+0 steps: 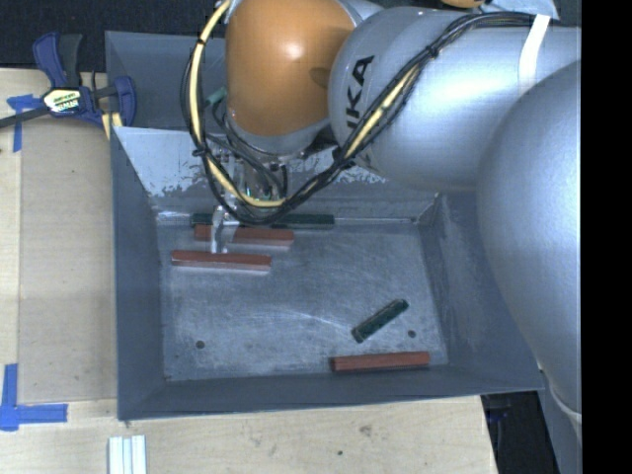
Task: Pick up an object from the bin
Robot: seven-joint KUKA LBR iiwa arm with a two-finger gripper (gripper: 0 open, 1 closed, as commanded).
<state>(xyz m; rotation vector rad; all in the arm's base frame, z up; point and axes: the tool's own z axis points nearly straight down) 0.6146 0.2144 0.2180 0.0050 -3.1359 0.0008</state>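
My gripper (pixel 221 235) hangs low at the back left of the bin, under the arm's orange cover. Its tip comes down onto a short brown stick (pixel 255 234) lying flat there, and covers part of it. Just in front lies another brown stick (pixel 220 260) with a pale lower edge. A thin dark green stick (pixel 299 221) lies behind them along the bin's back wall. Whether the gripper touches the short brown stick I cannot tell.
A dark green bar (pixel 380 320) lies slanted at the front right of the bin floor. Another brown stick (pixel 380 362) rests along the front wall. The arm's big body hangs over the bin's right side and back.
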